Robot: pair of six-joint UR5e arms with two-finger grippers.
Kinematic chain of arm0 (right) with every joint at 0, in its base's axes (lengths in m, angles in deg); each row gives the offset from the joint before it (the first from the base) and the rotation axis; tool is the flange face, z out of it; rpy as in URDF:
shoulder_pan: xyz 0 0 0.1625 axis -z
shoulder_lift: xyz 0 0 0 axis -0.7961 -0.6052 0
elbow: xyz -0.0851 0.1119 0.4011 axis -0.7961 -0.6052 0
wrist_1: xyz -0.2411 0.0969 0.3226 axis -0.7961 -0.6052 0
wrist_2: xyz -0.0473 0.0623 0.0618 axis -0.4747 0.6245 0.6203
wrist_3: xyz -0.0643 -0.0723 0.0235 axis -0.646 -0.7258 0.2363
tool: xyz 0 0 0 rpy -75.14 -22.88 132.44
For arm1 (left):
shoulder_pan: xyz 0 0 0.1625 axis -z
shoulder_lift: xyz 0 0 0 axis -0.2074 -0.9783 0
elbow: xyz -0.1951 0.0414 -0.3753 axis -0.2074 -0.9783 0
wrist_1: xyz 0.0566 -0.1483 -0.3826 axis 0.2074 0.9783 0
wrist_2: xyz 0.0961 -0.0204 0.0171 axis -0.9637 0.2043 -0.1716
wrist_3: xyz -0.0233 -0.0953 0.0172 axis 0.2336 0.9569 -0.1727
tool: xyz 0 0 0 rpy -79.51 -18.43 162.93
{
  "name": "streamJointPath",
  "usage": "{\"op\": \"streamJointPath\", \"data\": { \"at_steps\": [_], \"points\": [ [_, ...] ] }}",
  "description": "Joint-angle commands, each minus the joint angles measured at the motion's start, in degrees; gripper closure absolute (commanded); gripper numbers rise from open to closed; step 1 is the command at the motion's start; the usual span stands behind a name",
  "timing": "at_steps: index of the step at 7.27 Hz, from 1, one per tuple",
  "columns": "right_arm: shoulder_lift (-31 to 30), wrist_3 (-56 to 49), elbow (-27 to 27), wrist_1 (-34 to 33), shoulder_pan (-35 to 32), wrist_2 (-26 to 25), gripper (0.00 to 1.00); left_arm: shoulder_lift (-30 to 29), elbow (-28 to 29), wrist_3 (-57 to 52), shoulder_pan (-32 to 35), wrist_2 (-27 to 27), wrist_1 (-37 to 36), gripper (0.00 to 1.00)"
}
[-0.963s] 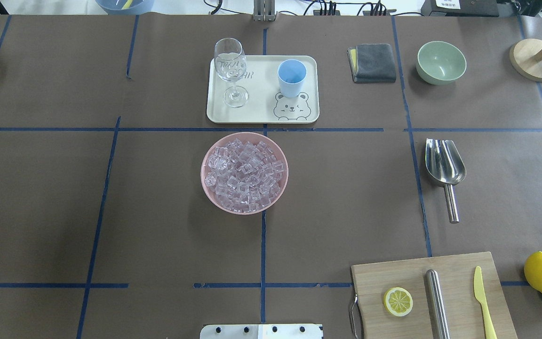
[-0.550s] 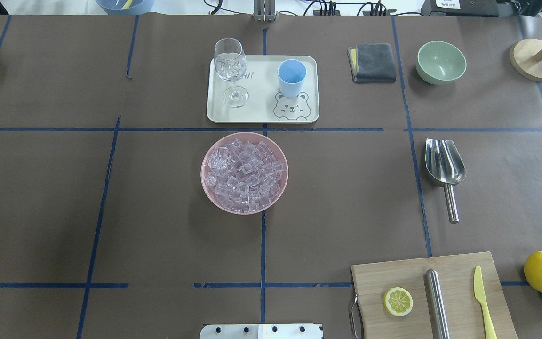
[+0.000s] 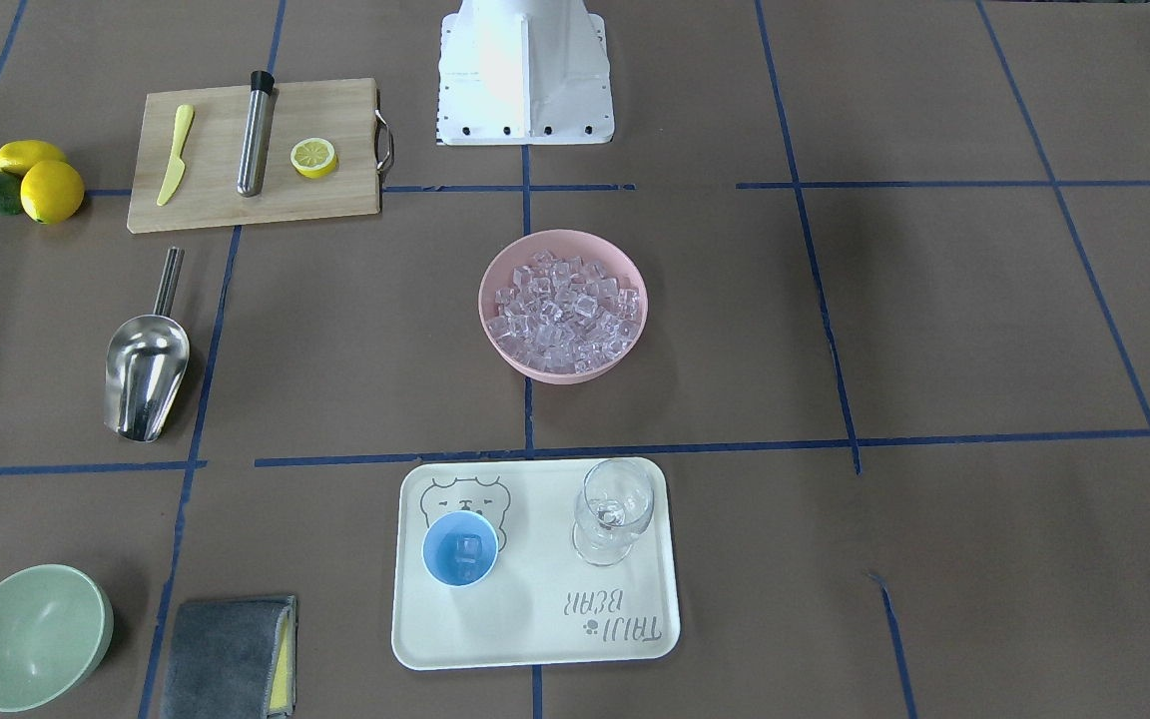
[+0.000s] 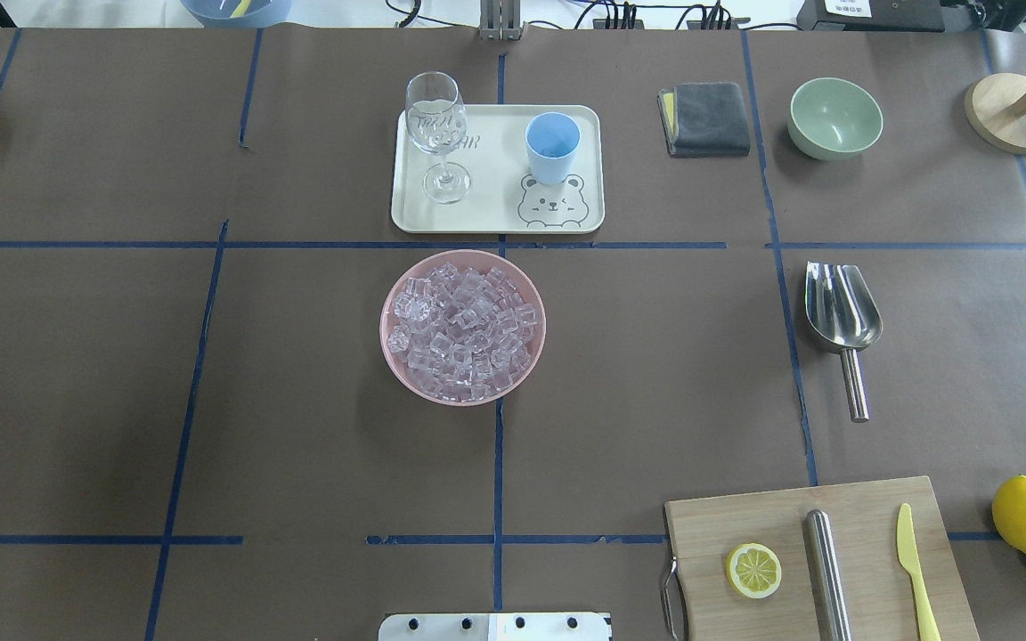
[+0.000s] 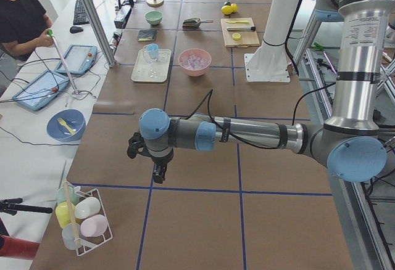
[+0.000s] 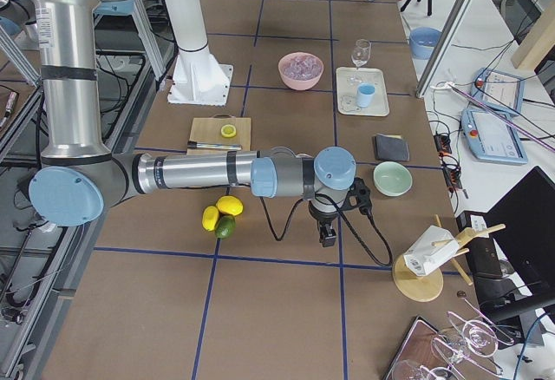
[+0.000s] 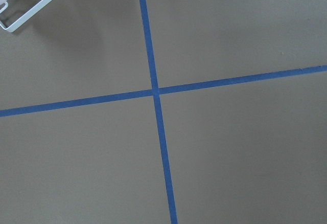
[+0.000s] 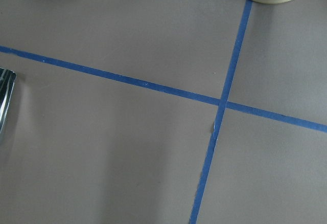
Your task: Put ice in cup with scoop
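well, both arms hang low over bare tabletop (image 4: 299, 427) at the table's ends. the left gripper (image 5: 159, 172) is at centre-left of the left side view and the right gripper (image 6: 327, 234) is at centre of the right side view. i see nothing in either, and cannot tell how far open either stands. the scoop (image 4: 842, 307) lies flat at the right of the overhead view, handle toward the bottom edge. that thin round handle could roll or twist in a loose grasp. the ice (image 4: 462, 329) heaps the pink bowl (image 4: 383, 331) at centre, so a hard push may shove the bowl or spill cubes. farthest, the cup (image 4: 552, 147) stands on the tray (image 4: 495, 196) at upper centre, beside the stemmed glass (image 4: 435, 125). its mouth is narrow, so cubes could miss it, or the scoop could tip it.
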Motion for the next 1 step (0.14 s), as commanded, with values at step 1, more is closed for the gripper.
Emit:
{"op": "streamJointPath", "data": {
  "at_steps": [1],
  "points": [
    [0.0, -0.01, 0.0, 0.0, -0.1, -0.2, 0.0, -0.94, 0.34, -0.06, 0.0, -0.49, -0.1, 0.0]
  ]
}}
